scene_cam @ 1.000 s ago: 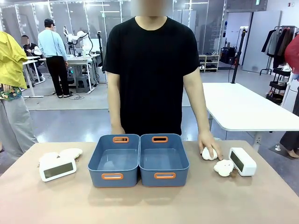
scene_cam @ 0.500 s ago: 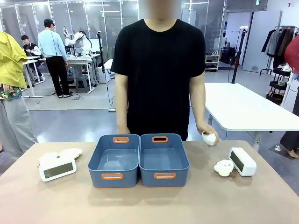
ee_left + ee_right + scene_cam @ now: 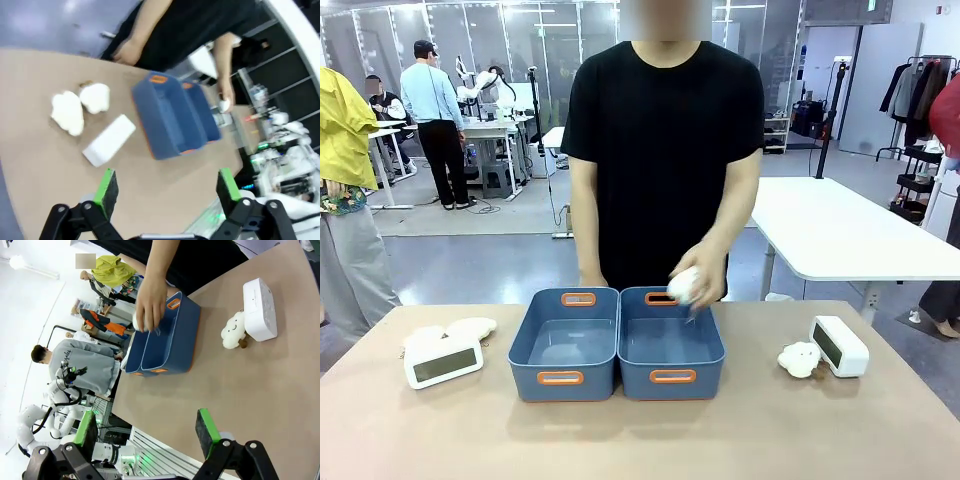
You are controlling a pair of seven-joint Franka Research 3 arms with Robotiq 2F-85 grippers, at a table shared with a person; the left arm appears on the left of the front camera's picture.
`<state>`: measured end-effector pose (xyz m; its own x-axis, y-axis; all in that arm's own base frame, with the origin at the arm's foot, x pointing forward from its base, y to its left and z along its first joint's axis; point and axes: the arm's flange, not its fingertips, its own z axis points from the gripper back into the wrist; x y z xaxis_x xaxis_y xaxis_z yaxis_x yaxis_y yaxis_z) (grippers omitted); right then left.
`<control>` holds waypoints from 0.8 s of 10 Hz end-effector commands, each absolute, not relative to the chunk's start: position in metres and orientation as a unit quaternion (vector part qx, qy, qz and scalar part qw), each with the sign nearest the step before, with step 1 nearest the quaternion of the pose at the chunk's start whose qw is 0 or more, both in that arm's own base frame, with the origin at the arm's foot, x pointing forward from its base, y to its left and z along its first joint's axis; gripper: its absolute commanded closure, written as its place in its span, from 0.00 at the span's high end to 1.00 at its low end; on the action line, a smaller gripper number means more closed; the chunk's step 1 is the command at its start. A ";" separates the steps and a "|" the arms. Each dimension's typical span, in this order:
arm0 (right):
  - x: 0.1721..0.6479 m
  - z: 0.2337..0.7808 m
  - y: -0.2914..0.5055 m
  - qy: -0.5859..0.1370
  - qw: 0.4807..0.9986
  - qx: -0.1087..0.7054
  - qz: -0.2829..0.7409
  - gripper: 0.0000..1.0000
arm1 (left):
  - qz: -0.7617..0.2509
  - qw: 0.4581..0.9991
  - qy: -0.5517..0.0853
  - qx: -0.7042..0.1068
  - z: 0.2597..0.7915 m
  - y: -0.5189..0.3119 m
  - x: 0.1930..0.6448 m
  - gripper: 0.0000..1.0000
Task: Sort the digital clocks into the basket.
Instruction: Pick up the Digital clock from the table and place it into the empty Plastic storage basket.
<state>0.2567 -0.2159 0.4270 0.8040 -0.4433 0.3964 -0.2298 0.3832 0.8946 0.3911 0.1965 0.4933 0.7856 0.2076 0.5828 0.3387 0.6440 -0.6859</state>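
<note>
Nothing is sorted yet: the left clock (image 3: pixel 443 362) and right clock (image 3: pixel 840 346) lie outside the baskets (image 3: pixel 525 370), while the left gripper (image 3: pixel 167 185) and right gripper (image 3: pixel 147 427) hang released, empty.

Left gripper (image 3: pixel 166 181): sat at 6 o'clock, green-padded black fingers spread, empty.
Clock: white rounded rectangular plastic digital clock (image 3: pixel 109 140) lay at 9 o'clock on the tan table (image 3: pixel 45 165).
Clouds: two lumpy white cloud-shaped soft items (image 3: pixel 67 112) (image 3: pixel 95 97) lay at 10 o'clock, near the clock.
Bins: two blue rectangular plastic bins (image 3: pixel 175 120) stood side by side at centre.
Person's hand (image 3: pixel 226 97): at 2 o'clock, held a small white object (image 3: pixel 225 105).
</note>
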 end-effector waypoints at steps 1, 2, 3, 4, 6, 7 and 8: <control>0.258 0.428 -0.215 -0.305 0.771 0.554 -0.065 1.00 | -0.113 0.911 -0.281 -0.280 0.502 0.154 0.424 1.00; 0.258 0.428 -0.215 -0.305 0.771 0.554 -0.065 1.00 | -0.163 0.924 -0.276 -0.206 0.510 0.134 0.438 1.00; 0.258 0.428 -0.215 -0.305 0.771 0.554 -0.065 1.00 | -0.206 0.934 -0.252 -0.149 0.520 0.108 0.442 1.00; 0.258 0.428 -0.215 -0.305 0.771 0.554 -0.065 1.00 | -0.242 0.934 -0.242 -0.098 0.524 0.086 0.451 1.00; 0.258 0.428 -0.215 -0.305 0.771 0.554 -0.065 1.00 | -0.326 0.924 -0.200 -0.005 0.504 0.042 0.469 1.00; 0.258 0.428 -0.215 -0.305 0.771 0.554 -0.065 1.00 | -0.360 0.918 -0.163 0.032 0.486 0.023 0.475 1.00; 0.258 0.428 -0.215 -0.305 0.771 0.554 -0.065 1.00 | -0.378 0.916 -0.123 0.047 0.470 0.011 0.485 1.00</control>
<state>0.2571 -0.2159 0.4262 0.8050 -0.4434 0.3942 -0.2278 0.3824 0.8955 0.4740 0.0138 0.4830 0.6801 -0.6868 0.2563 0.6773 0.7225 0.1387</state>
